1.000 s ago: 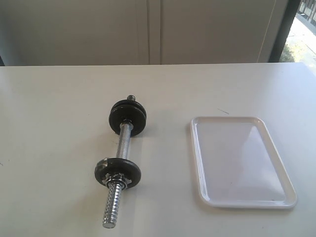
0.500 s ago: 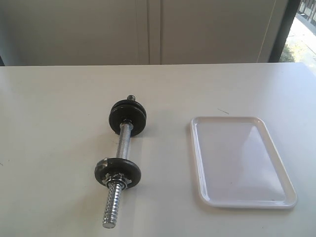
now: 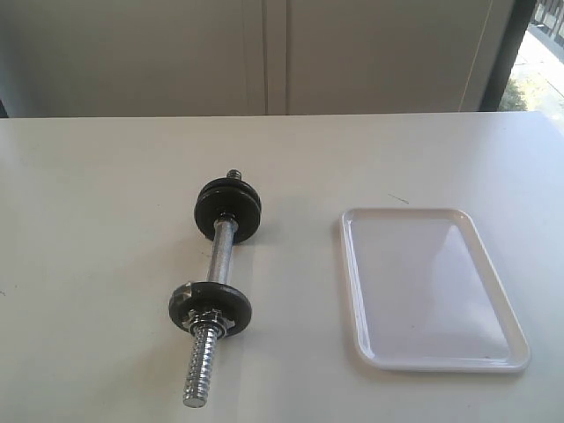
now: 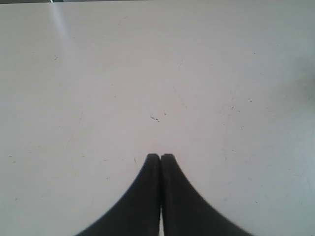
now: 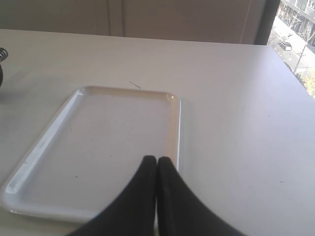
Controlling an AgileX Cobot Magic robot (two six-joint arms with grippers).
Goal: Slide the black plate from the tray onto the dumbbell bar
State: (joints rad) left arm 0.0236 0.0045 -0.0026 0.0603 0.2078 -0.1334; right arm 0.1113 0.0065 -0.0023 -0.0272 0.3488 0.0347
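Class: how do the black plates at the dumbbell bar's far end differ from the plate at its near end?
The far plates look thicker, perhaps two discs; the near plate looks single. Past the near plate a long threaded end of the dumbbell bar juts out; past the far plates, only a stub. A collar nut shows against the near plate, none at the far plates. Both are round, black.

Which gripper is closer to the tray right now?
Right. The right gripper hangs shut by the tray rim; the left gripper, also shut, shows only table beneath it, no tray in view.
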